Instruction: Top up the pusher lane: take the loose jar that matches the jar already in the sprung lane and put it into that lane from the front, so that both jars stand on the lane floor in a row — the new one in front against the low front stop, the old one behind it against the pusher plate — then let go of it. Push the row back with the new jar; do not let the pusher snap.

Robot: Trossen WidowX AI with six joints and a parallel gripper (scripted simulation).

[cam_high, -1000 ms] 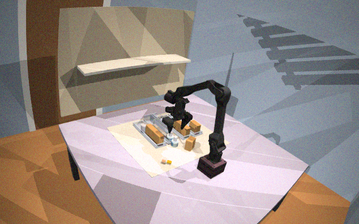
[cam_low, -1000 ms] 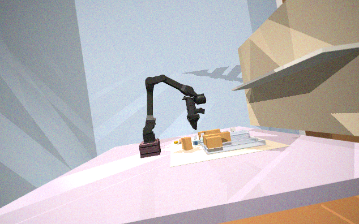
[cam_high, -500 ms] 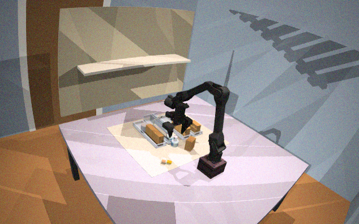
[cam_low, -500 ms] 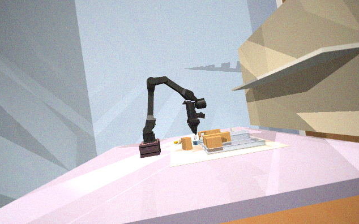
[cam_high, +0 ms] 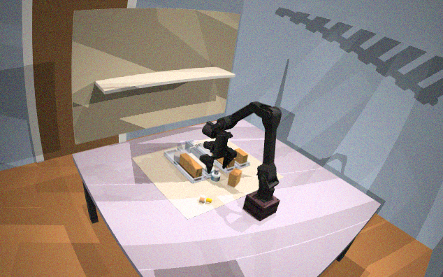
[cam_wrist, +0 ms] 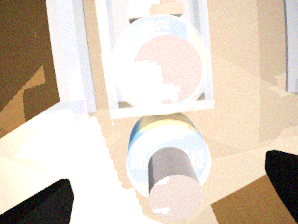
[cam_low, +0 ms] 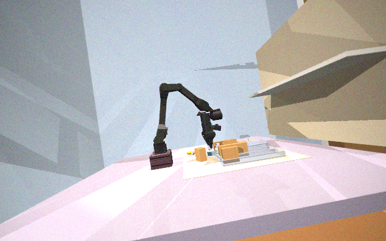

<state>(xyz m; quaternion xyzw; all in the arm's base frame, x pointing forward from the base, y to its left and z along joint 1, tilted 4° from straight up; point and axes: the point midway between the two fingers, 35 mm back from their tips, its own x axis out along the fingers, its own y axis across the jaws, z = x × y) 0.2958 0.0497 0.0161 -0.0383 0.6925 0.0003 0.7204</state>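
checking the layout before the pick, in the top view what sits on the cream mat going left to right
Long brown box in the rack → open pincer above the loose jar → upright brown box on the mat. The small yellow-and-white piece lies nearer the camera, between the long box and the jar.

Lilac table (cam_high: 171, 241), cream mat (cam_high: 185, 196), arm base (cam_high: 251, 210)

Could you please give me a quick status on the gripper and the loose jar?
Gripper open, empty, above loose jar. Jar upright on mat before lane front; matching jar in lane. Brown box close beside.
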